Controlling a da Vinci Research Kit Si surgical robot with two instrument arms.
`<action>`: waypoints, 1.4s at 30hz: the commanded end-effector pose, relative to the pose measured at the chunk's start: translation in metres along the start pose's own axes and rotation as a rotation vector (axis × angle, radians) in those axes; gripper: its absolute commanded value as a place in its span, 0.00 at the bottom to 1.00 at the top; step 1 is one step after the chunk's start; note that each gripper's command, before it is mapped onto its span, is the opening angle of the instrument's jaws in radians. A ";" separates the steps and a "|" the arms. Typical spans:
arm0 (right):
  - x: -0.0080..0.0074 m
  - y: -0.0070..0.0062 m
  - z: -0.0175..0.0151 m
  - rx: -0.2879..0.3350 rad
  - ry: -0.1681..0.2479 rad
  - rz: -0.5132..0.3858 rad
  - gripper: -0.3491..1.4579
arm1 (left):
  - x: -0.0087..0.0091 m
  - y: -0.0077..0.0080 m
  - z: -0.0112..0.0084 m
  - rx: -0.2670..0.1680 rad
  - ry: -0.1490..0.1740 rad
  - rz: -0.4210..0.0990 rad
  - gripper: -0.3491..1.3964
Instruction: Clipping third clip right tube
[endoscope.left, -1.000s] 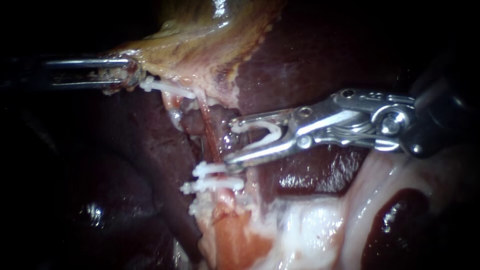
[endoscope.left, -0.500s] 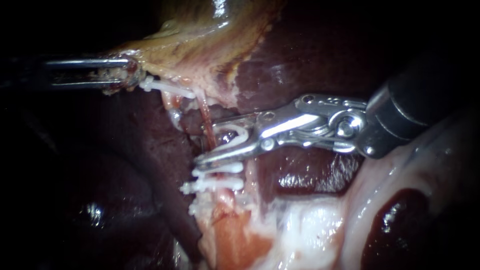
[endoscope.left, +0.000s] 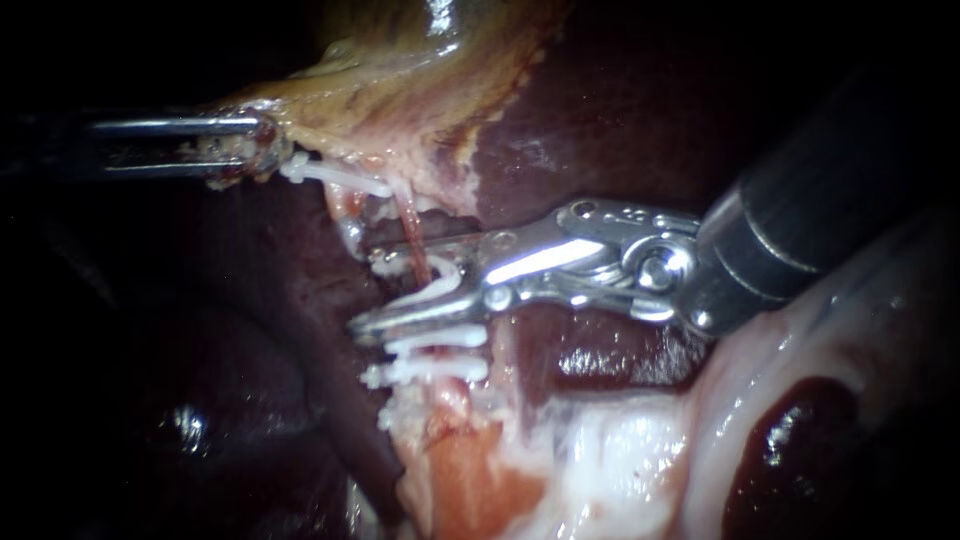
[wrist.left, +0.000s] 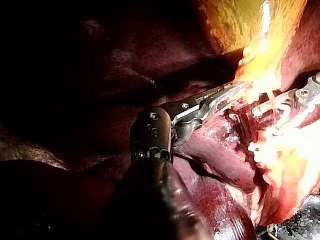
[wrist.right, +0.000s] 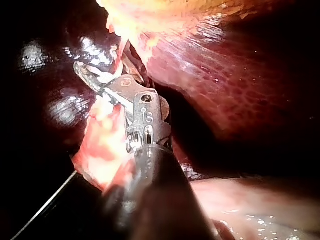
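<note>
Right instrument (endoscope.left: 372, 290): pushed further across the right tube (endoscope.left: 412, 240) than half a second ago.
Endoscope, jaws: partly apart, cradling white clip (endoscope.left: 445, 275) astride tube; placed clips (endoscope.left: 430, 355) just below, scant room.
Left wrist, left instrument (wrist.left: 227, 95): clamped on gallbladder (wrist.left: 240, 20), likely tensioning tube.
Right wrist: tips beyond tube, liver (wrist.right: 225, 75) close alongside.

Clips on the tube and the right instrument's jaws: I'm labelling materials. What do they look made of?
Clips: probably plastic; opaque white, matte, no metallic glint. Right instrument: its jaws look like polished metal, silvery with bright highlights; they hold a loaded clip, also white.
</note>
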 end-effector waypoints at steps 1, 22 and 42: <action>0.0002 -0.0002 0.0001 0.002 0.001 0.000 0.47 | 0.0000 0.0000 0.0000 0.001 0.000 0.000 0.00; 0.0039 -0.0056 -0.0003 0.102 0.055 0.014 0.47 | 0.0000 0.0000 0.0000 0.001 0.000 0.000 0.00; 0.0061 -0.0063 -0.0014 0.158 0.081 0.074 0.34 | 0.0000 0.0000 0.0001 0.001 0.000 0.000 0.00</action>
